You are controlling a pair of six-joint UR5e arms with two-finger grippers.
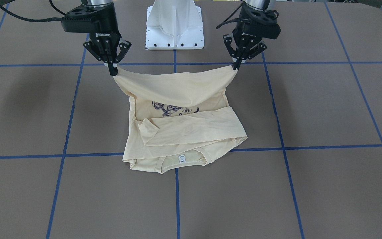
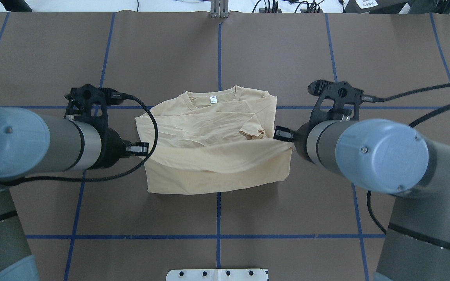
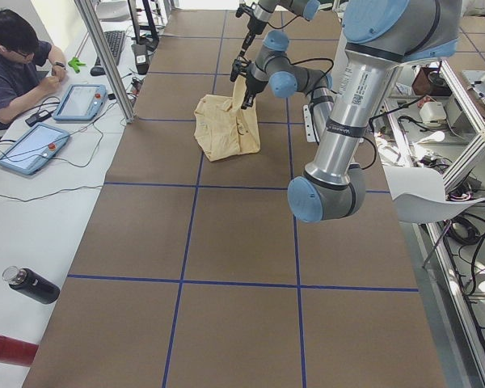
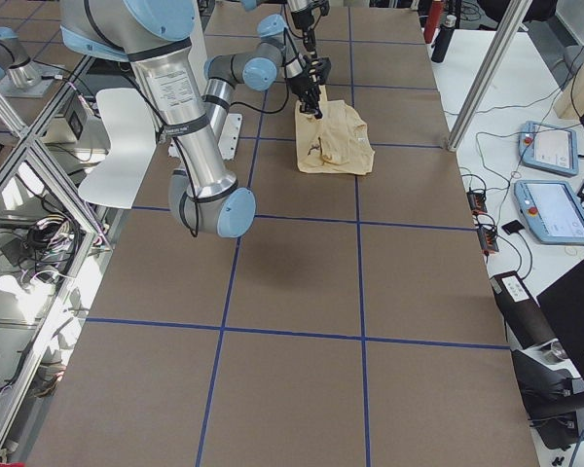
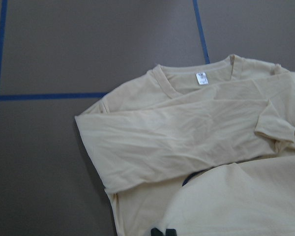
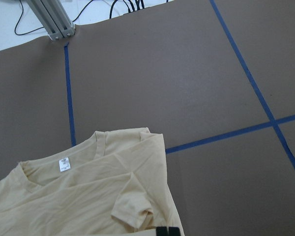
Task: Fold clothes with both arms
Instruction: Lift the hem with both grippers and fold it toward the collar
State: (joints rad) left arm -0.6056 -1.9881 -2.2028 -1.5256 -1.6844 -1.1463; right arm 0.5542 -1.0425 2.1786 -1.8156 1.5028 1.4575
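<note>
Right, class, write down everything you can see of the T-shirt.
The T-shirt is pale cream-yellow, of thin, slightly creased fabric. Its collar, with a small white label, lies flat on the table, on the side away from the robot. A sleeve is folded across the body. The opposite edge is lifted, its corners pinched by the right gripper and left gripper, and sags between them. A navy print shows beneath.
</note>
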